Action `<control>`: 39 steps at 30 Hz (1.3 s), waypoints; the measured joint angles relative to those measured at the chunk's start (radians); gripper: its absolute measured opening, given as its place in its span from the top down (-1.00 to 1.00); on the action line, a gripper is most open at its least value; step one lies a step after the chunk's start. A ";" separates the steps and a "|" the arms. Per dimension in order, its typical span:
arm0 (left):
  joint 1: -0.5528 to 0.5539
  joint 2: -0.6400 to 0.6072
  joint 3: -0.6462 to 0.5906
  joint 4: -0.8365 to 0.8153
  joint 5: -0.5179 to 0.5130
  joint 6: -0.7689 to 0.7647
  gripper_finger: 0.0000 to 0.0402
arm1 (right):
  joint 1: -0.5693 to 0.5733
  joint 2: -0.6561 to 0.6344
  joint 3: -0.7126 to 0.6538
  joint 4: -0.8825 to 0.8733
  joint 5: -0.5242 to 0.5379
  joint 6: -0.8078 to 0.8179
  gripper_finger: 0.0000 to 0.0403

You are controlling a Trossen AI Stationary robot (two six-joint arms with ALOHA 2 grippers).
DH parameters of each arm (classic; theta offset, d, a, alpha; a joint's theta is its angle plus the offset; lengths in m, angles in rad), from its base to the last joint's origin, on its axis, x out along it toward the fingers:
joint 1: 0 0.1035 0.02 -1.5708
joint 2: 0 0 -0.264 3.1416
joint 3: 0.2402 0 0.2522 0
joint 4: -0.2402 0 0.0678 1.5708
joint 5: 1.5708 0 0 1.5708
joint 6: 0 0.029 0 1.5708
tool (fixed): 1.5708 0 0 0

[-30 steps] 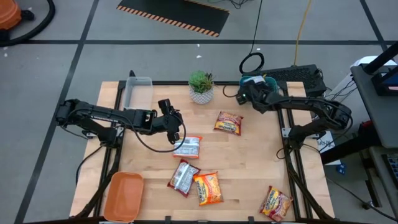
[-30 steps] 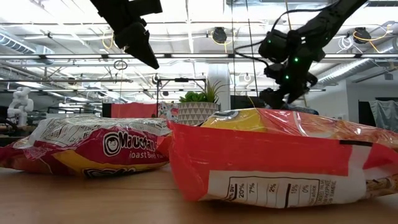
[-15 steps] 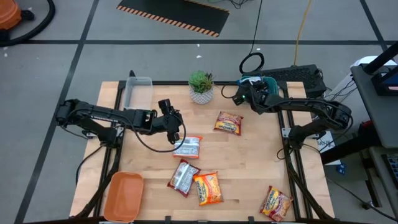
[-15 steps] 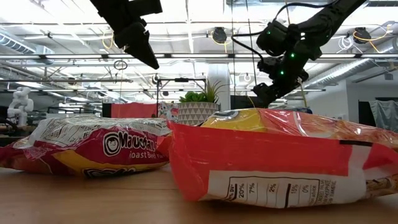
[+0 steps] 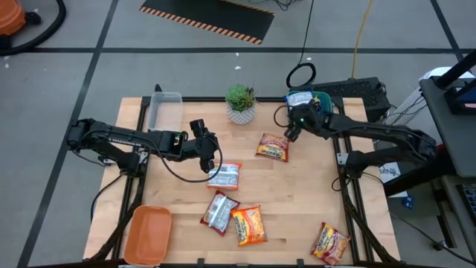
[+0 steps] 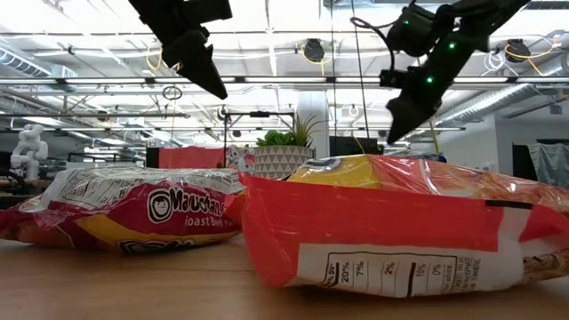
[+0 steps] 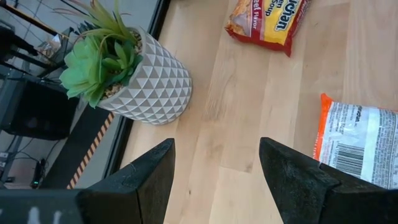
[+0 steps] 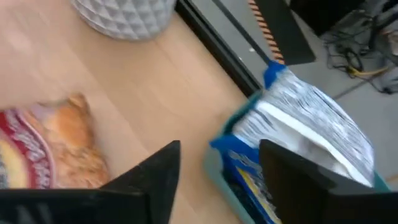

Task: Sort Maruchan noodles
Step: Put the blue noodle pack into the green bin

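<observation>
Right gripper point(image 5: 291, 132) is hanging over the table's far right part w/ fingers apart, holding nothing, just beside the red-yellow noodle packet point(image 5: 274, 146) and near the teal tray point(image 5: 321, 99) at the back right, which is holding blue-white packets point(image 8: 305, 134). Left gripper point(image 5: 210, 152) is hovering mid-table, jaws spread & empty, just beside the red-silver packet point(image 5: 225, 176); the potted plant point(image 5: 240, 103) is sitting behind it. Two more packets point(image 5: 236, 219) are lying touching toward the front center, one more point(image 5: 329, 242) at the front right corner. Orange tray point(image 5: 147, 235) front left, clear tray point(image 5: 165, 110) back left.
</observation>
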 joint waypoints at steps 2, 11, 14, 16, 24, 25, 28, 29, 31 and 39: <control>0.000 0.000 0.000 0.000 0.000 0.000 -0.19 | 0.000 -0.012 -0.023 0.002 0.035 -0.013 0.14; 0.000 0.000 0.000 0.001 0.000 0.000 -0.19 | -0.003 -0.018 -0.179 0.188 0.085 -0.232 0.87; 0.000 0.000 0.000 0.001 0.000 0.010 -0.19 | -0.011 -0.018 -0.211 0.260 0.086 -0.288 0.98; 0.000 0.000 0.000 0.002 0.000 0.010 -0.19 | -0.028 -0.017 -0.216 0.285 0.087 -0.294 0.97; 0.000 0.000 0.000 0.002 0.000 0.002 -0.19 | -0.119 0.012 -0.218 0.299 0.111 -0.288 1.00; 0.000 0.000 0.000 0.002 0.000 -0.003 -0.19 | -0.126 0.019 -0.218 0.304 0.110 -0.288 1.00; 0.000 0.000 0.000 0.002 0.000 -0.010 -0.19 | -0.143 0.038 -0.218 0.320 0.109 -0.286 1.00; 0.000 0.000 0.000 0.002 0.000 -0.016 -0.19 | -0.149 0.044 -0.218 0.328 0.109 -0.286 1.00; 0.000 0.000 0.000 0.002 0.000 -0.026 -0.19 | -0.159 0.058 -0.218 0.352 0.109 -0.280 1.00; -0.001 0.000 0.000 0.002 0.000 -0.033 -0.19 | -0.161 0.050 -0.218 0.433 0.108 -0.232 1.00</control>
